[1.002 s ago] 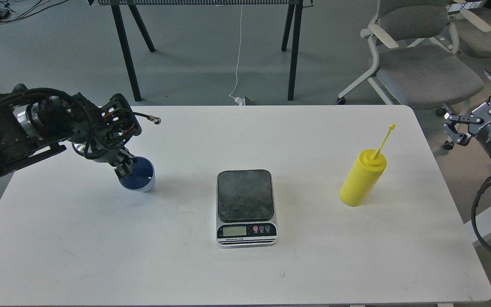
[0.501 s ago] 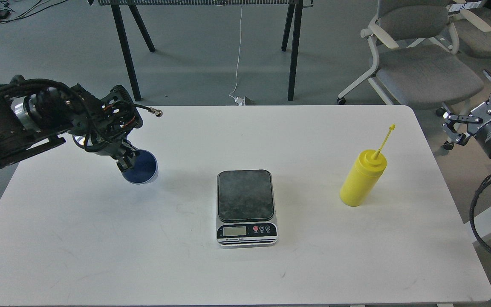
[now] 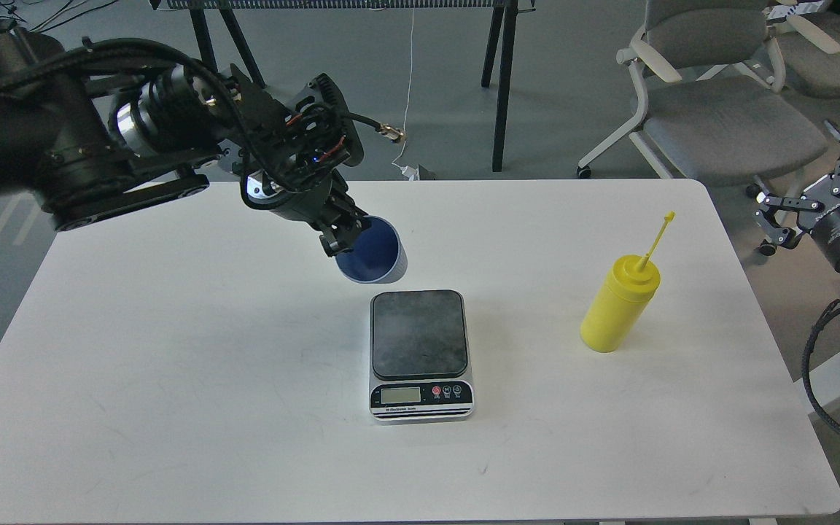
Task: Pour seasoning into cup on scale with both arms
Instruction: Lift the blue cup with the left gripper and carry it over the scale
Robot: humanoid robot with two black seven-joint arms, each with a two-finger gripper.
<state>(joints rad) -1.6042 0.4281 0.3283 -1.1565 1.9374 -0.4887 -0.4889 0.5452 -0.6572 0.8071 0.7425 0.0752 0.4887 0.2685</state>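
The white table (image 3: 172,379) filled most of the head view, its rounded far-right corner near a grey office chair (image 3: 719,109) and its far edge in front of black trestle legs (image 3: 504,87) on the grey floor. Wide bare surface lay along the near edge and at both sides of the middle.

The left arm (image 3: 84,146) reached in from the left, above the far half of the table. Its left end effector (image 3: 340,233) was clamped on the far-left rim of the cup (image 3: 372,251), which hung tilted, mouth toward the camera, just beyond the far edge of the scale (image 3: 420,354) and not touching it.

The scale sat mid-table, its dark platform bare, LCD and red button at the near edge; the print under the display was too small to read.

The seasoning (image 3: 618,306) stood upright well to the right of the scale, its cap strap pointing up.

The right end effector (image 3: 814,197) was past the table's right edge, fingers spread apart, holding nothing; white lettering on its wrist was illegible.
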